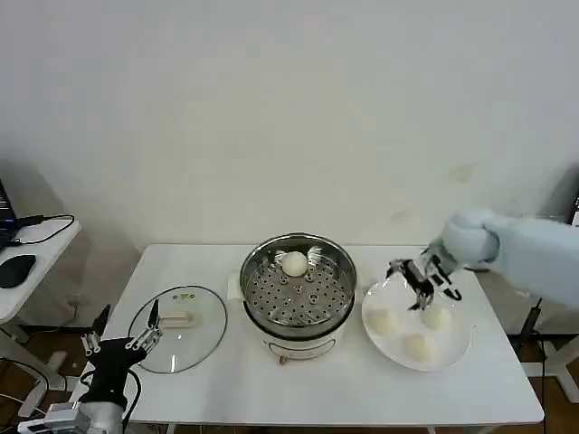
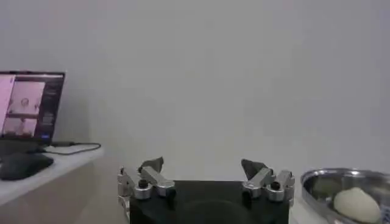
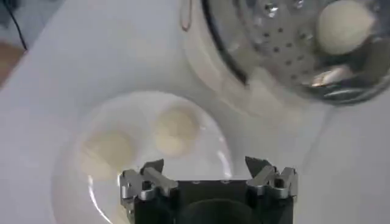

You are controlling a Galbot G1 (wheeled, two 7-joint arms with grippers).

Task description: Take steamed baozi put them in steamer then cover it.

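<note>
The steamer [image 1: 297,294] stands mid-table with one baozi [image 1: 294,263] on its perforated tray. Three more baozi [image 1: 384,321] [image 1: 435,316] [image 1: 418,346] lie on a white plate [image 1: 457,342] to its right. My right gripper [image 1: 422,285] hovers open over the plate's far side, well above the buns, holding nothing. In the right wrist view two baozi [image 3: 175,129] [image 3: 108,146] lie beyond the open right gripper [image 3: 206,167], with the steamer [image 3: 292,55] farther off. The glass cover [image 1: 194,307] lies flat left of the steamer. My left gripper [image 1: 122,339] waits open at the cover's near-left edge.
A side desk [image 1: 36,249] with a mouse and cables stands at the left; a laptop [image 2: 30,106] shows in the left wrist view. Behind the table is a white wall. The table's front strip [image 1: 298,393] is bare.
</note>
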